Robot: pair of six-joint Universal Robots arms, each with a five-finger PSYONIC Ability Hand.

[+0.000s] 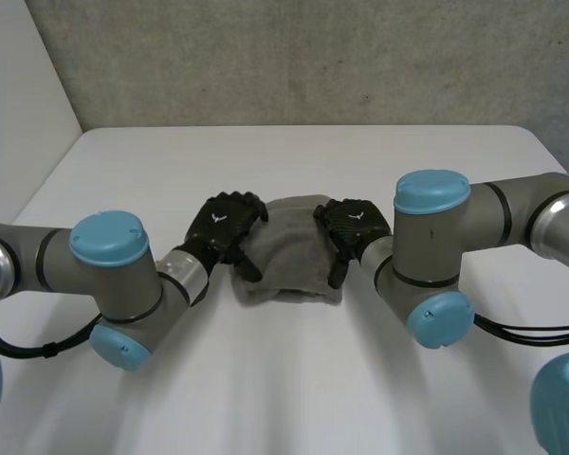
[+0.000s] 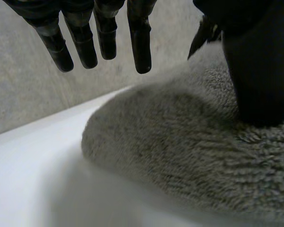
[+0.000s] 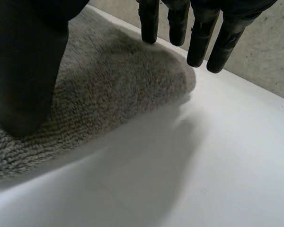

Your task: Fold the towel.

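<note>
Head view: grey towel (image 1: 289,248) lies bunched at middle of table (image 1: 284,389). Left hand (image 1: 223,227) touches its left edge, right hand (image 1: 353,226) its right edge, both equally near. Fingers straight, gripping nothing.

The towel (image 1: 289,254) lies on the table (image 1: 294,379) between left hand (image 1: 224,226) and right hand (image 1: 354,224)
</note>
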